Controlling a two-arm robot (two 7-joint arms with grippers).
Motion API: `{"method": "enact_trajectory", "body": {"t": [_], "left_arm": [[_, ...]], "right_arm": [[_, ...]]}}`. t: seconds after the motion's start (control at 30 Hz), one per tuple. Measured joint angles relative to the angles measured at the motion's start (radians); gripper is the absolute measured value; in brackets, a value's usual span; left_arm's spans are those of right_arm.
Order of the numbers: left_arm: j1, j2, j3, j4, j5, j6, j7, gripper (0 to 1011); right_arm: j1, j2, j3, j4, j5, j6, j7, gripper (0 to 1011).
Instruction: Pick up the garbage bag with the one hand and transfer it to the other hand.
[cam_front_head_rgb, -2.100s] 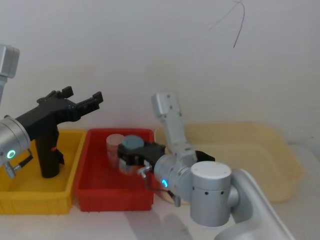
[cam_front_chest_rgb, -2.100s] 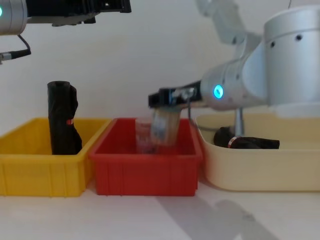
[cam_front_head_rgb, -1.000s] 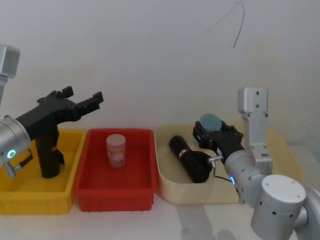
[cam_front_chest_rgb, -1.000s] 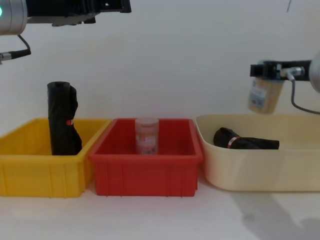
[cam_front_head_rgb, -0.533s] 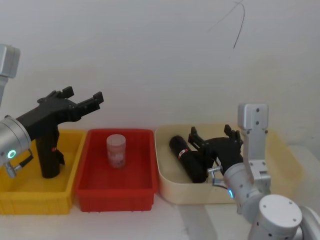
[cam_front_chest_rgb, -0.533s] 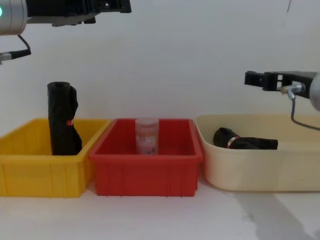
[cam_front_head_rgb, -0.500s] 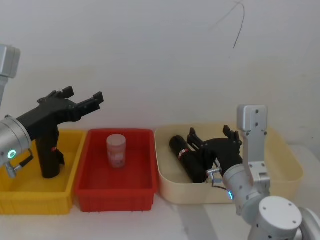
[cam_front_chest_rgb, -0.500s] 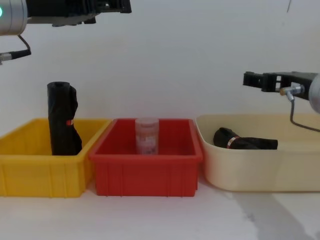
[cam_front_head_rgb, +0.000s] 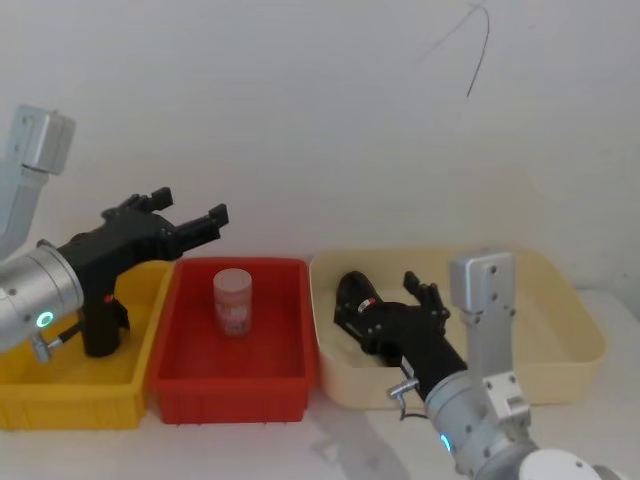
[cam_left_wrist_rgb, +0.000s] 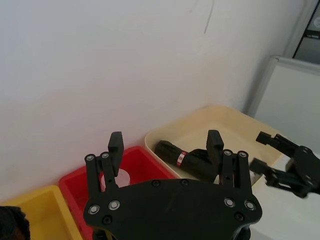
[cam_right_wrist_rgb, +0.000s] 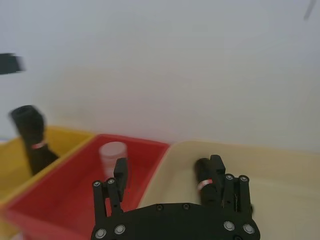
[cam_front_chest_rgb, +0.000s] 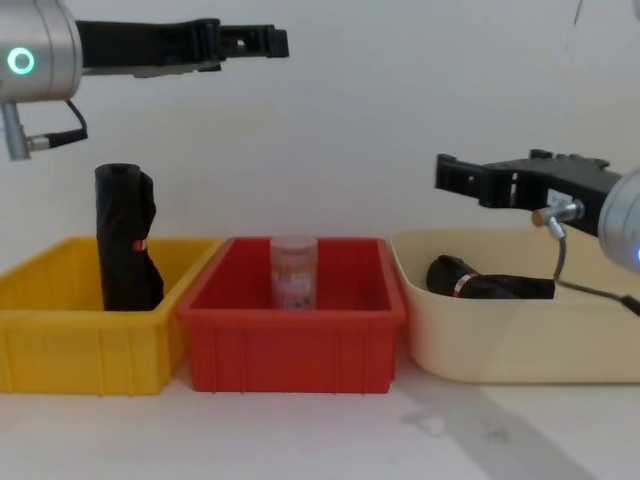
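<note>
The garbage bag (cam_front_head_rgb: 352, 292), a smooth black roll with a red-and-white band, lies in the cream bin (cam_front_head_rgb: 585, 335). It also appears in the chest view (cam_front_chest_rgb: 480, 281) and in both wrist views (cam_left_wrist_rgb: 176, 155) (cam_right_wrist_rgb: 205, 176). My right gripper (cam_front_head_rgb: 392, 308), on the blue-ringed arm, hovers open over the bag's near end and holds nothing (cam_front_chest_rgb: 450, 176) (cam_right_wrist_rgb: 168, 167). My left gripper (cam_front_head_rgb: 190, 212) (cam_front_chest_rgb: 268, 42), on the green-ringed arm, is open and empty, high above the yellow and red bins (cam_left_wrist_rgb: 165, 140).
A lumpy black roll (cam_front_head_rgb: 98, 315) stands upright in the yellow bin (cam_front_chest_rgb: 60, 350) at the left. A clear jar (cam_front_head_rgb: 231, 300) stands in the red bin (cam_front_chest_rgb: 295, 350) in the middle. A white wall runs close behind the bins.
The right gripper, shut on a blue-capped bottle a second ago, now stands open and empty. It has shifted right and higher over the garbage bag. The left gripper edged right.
</note>
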Motion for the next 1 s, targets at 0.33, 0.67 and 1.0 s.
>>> {"method": "enact_trajectory", "body": {"t": [0.33, 0.67, 1.0], "left_arm": [[-0.018, 0.000, 0.030, 0.042, 0.015, -0.030, -0.034, 1002], [-0.025, 0.000, 0.042, 0.060, 0.021, -0.043, -0.048, 1002], [-0.028, 0.000, 0.047, 0.067, 0.024, -0.048, -0.054, 1002]], "right_arm": [[-0.064, 0.027, -0.039, -0.058, 0.018, -0.035, 0.055, 1000], [-0.094, 0.039, -0.058, -0.086, 0.026, -0.052, 0.076, 1000], [-0.108, 0.044, -0.067, -0.099, 0.030, -0.060, 0.085, 1000]]}}
